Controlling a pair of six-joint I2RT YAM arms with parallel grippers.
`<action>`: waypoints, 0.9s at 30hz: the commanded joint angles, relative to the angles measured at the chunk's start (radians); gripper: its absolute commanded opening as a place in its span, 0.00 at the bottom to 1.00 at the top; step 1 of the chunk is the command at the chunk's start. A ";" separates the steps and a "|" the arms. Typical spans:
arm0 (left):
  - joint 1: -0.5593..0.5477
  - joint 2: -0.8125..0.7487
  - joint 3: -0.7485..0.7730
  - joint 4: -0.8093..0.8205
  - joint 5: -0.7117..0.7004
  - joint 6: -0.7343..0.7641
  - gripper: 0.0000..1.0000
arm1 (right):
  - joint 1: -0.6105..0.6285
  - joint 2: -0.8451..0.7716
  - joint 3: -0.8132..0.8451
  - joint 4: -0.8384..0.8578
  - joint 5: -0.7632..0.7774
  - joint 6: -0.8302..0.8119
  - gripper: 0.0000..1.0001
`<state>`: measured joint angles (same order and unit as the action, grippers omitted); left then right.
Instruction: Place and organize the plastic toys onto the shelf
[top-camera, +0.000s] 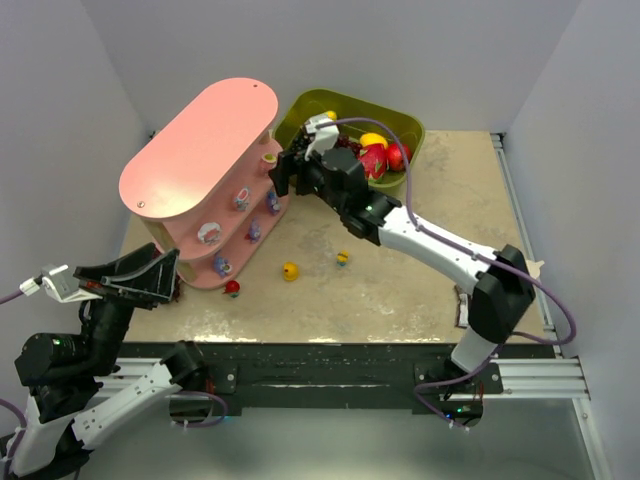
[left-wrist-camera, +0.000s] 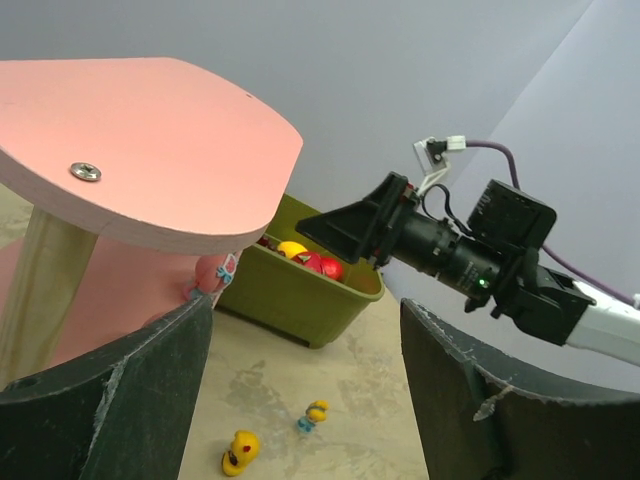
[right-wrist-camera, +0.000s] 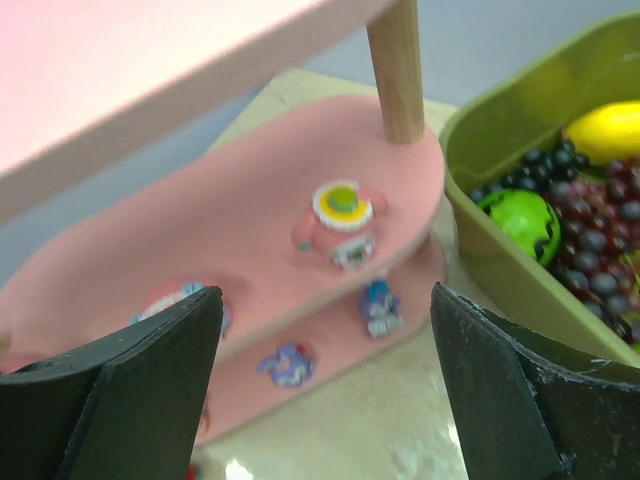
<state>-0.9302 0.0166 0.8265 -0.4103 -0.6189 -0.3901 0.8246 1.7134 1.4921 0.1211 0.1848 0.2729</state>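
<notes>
Progress: several toys (right-wrist-camera: 342, 222) on shelf (top-camera: 200, 150) lower tiers | left for you: three loose toys (top-camera: 290, 271) on counter (top-camera: 400, 290) | right hand (right-wrist-camera: 320, 400), left hand (left-wrist-camera: 305, 400): fingers apart, empty

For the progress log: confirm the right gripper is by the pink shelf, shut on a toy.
Wrong in one respect. The right gripper is by the pink shelf, but it is open, not shut on a toy. The right wrist view shows its jaws wide apart with nothing between them.
</notes>
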 joint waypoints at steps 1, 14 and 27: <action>0.004 -0.003 0.002 0.002 -0.021 -0.027 0.80 | 0.004 -0.147 -0.153 -0.089 -0.014 0.022 0.88; 0.004 0.065 0.026 -0.045 -0.044 -0.061 0.84 | 0.226 -0.146 -0.399 -0.143 0.087 0.149 0.89; 0.004 0.046 0.030 -0.068 -0.090 -0.079 0.85 | 0.315 0.141 -0.296 -0.132 0.406 0.342 0.72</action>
<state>-0.9302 0.0727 0.8291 -0.4889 -0.6746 -0.4541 1.1313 1.8397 1.1347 -0.0368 0.4564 0.5369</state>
